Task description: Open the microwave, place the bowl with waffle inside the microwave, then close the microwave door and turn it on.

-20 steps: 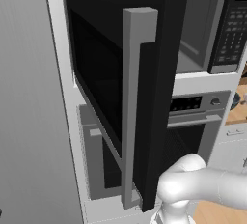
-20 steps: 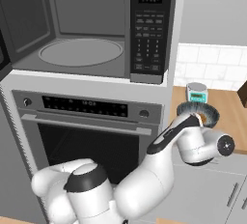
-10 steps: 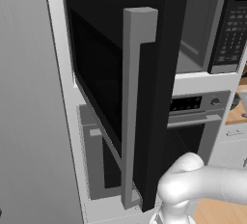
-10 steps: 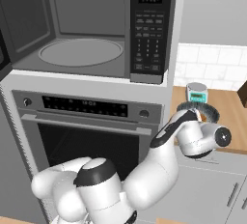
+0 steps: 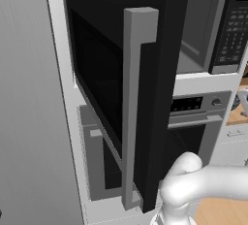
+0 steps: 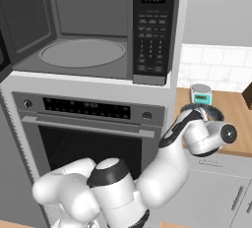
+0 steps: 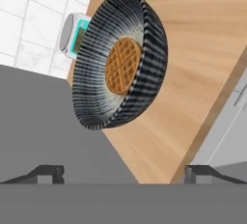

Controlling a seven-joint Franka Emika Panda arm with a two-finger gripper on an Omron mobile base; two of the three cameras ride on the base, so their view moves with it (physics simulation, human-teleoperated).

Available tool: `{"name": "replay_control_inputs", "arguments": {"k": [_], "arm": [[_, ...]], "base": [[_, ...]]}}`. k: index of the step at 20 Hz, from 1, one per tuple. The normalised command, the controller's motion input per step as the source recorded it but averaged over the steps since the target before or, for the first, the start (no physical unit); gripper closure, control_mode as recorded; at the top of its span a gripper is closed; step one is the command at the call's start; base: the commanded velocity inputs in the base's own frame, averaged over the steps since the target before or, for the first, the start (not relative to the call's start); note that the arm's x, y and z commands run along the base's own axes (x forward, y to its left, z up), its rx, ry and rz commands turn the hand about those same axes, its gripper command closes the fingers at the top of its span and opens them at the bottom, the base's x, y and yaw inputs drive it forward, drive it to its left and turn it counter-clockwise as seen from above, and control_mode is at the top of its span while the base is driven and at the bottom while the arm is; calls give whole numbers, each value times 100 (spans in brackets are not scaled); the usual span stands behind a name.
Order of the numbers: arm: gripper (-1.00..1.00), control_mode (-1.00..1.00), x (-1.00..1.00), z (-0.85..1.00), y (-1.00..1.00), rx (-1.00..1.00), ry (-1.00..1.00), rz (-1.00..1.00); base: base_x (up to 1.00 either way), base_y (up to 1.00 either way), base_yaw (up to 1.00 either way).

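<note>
While the door (image 5: pixel 131 98) on the left hangs wide open as before, the arm has swung a bit further right, over the counter (image 7: pixel 202 49). The gripper (image 7: pixel 123 172) is spread and empty. The hand view shows the waffle (image 7: pixel 124 65) in the bowl (image 7: pixel 120 59) near the counter's back edge.

Microwave (image 6: pixel 93 30) black, grey cavity; microwave door (image 5: pixel 121 83) black with grey bar handle (image 5: pixel 133 107). Oven (image 6: pixel 93 133) grey, dark window. Bowl (image 7: pixel 120 90) — black-and-white ribbed stripes. Waffle (image 7: pixel 122 65) golden brown, grid pattern. Counter (image 7: pixel 193 73) light wood grain. Wall tiles (image 7: pixel 29 15) white. Timer (image 7: pixel 72 35) white — teal face.
</note>
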Motion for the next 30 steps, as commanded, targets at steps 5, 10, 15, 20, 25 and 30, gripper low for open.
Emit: {"name": "replay_control_inputs", "arguments": {"k": [5, 10, 15, 20, 25, 30], "arm": [[-100, -100, 30, -24, -17, 0, 2, 0], [-100, -100, 28, -18, -20, 0, 3, 0], [-100, -100, 25, -11, -27, 0, 9, 0], [-100, -100, 29, -19, -22, 0, 6, 0], [-100, -100, 33, -29, -12, 0, 4, 0], [-100, -100, 31, -27, -8, 0, 6, 0]], "base": [[0, 0, 0], [0, 0, 0], [0, 0, 0], [0, 0, 0], [0, 0, 0], [0, 0, 0]]}}
